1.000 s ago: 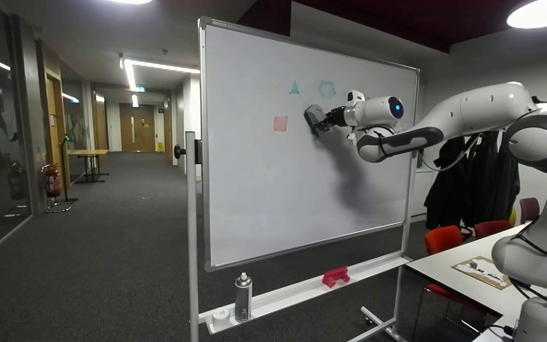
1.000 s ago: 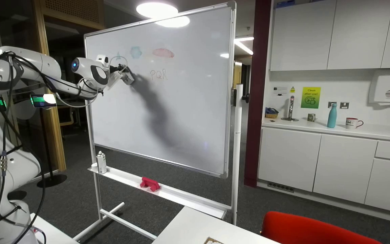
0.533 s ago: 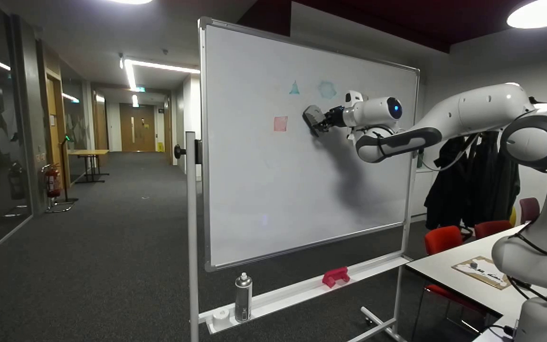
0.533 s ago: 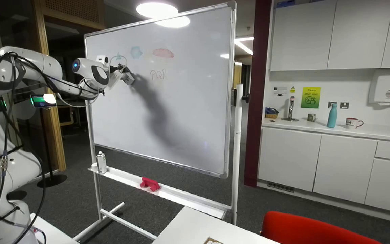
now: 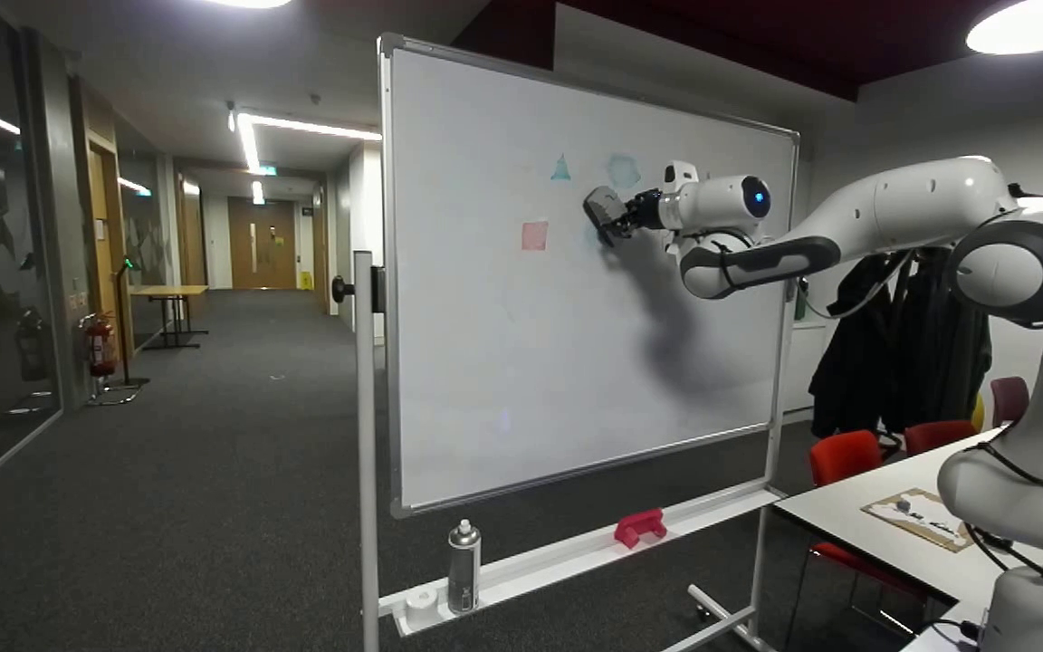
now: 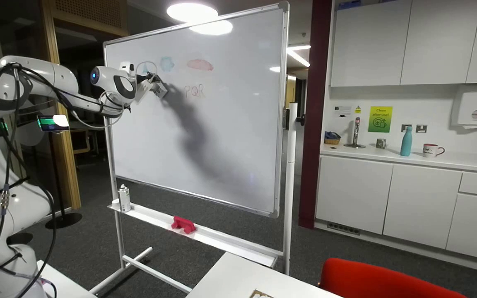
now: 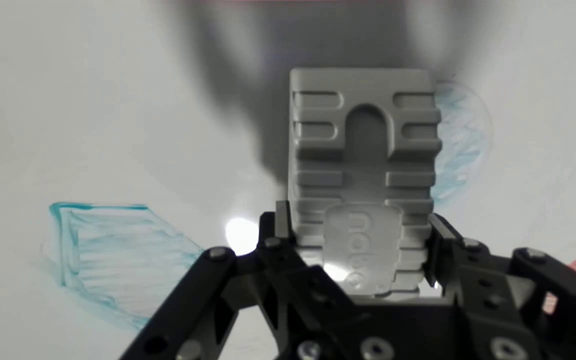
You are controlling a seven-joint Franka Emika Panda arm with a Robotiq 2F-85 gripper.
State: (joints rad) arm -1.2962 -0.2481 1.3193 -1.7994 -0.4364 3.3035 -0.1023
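My gripper (image 7: 362, 225) is shut on a grey board eraser (image 7: 365, 175), one finger on each long side. In both exterior views the eraser (image 5: 604, 213) (image 6: 160, 89) is at the upper part of the whiteboard (image 5: 521, 380), its face tilted; I cannot tell if all of it touches. A faint blue round patch (image 7: 460, 145) is partly hidden behind the eraser. A blue hexagon (image 7: 118, 255) also shows in the wrist view. A blue triangle (image 5: 560, 169) and a red square (image 5: 534, 235) are on the board. A red oval (image 6: 200, 64) and red letters PQR (image 6: 194, 90) show in an exterior view.
The whiteboard's lower ledge (image 5: 549, 575) bears a spray can (image 5: 464, 566), a white roll (image 5: 421, 605) and a red holder (image 5: 640, 528). A white table (image 5: 865, 480) with red chairs (image 5: 845, 456) stands beside the board. A counter (image 6: 371, 153) with cups stands behind.
My gripper and the eraser have moved up a little along the board in the last half second. The hold on the eraser looks the same.
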